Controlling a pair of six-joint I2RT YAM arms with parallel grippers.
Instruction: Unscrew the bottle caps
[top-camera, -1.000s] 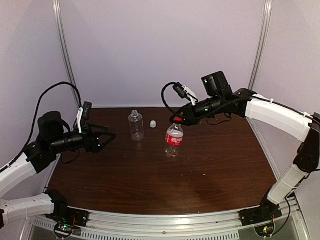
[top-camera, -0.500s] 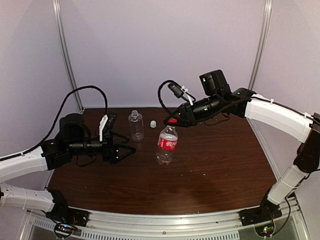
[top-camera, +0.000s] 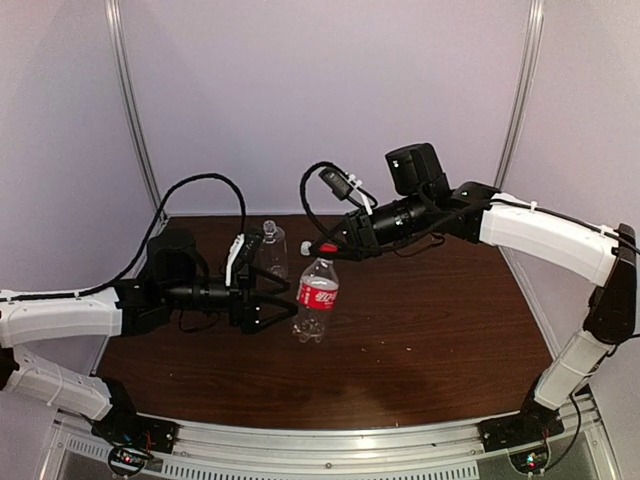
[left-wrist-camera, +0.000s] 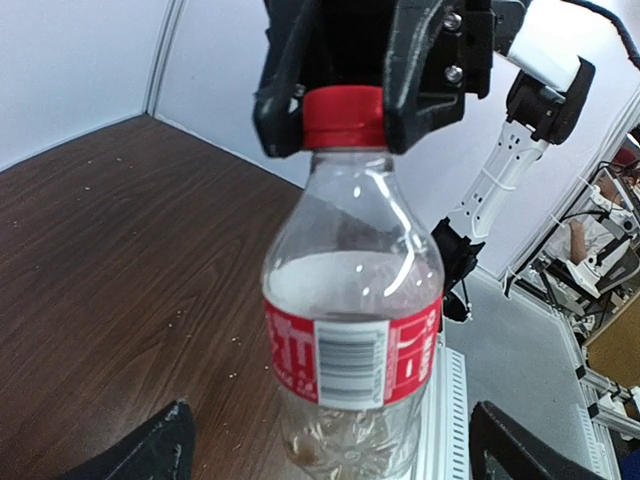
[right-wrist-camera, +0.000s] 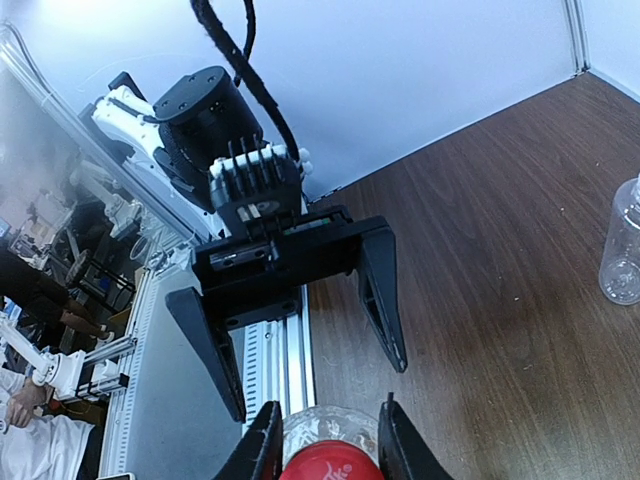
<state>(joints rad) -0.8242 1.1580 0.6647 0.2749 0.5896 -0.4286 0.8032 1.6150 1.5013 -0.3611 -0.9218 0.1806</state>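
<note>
Red cap (top-camera: 328, 247): top view; I see it clamped between the fingers of the right gripper (top-camera: 329, 248), seated on its bottle.
Labelled bottle (top-camera: 314, 300): top view; hangs tilted from that cap with its base toward 7 o'clock, a little toward 10 o'clock from the centre of the table (top-camera: 430, 330). I cannot tell whether the base touches the wood.
Left gripper (top-camera: 287, 312): top view; fingers spread wide, tips just at 9 o'clock of the labelled bottle, gripping nothing.
Plain bottle (top-camera: 271, 250): top view; upright, at 10 o'clock of the labelled bottle.
White cap (top-camera: 303, 246): top view; small pale spot between the plain bottle and the right gripper.
Left wrist view: labelled bottle fills the middle. The red cap at 12 o'clock is squeezed from both sides by the black fingers (left-wrist-camera: 425, 90). My own fingertips (left-wrist-camera: 150, 450) sit apart at 7 and 5 o'clock, clear of the bottle.
Right wrist view: red cap at 6 o'clock, pinched between two fingers. The left gripper faces in with its fingers released, and the plain bottle is at the 3 o'clock edge.
</note>
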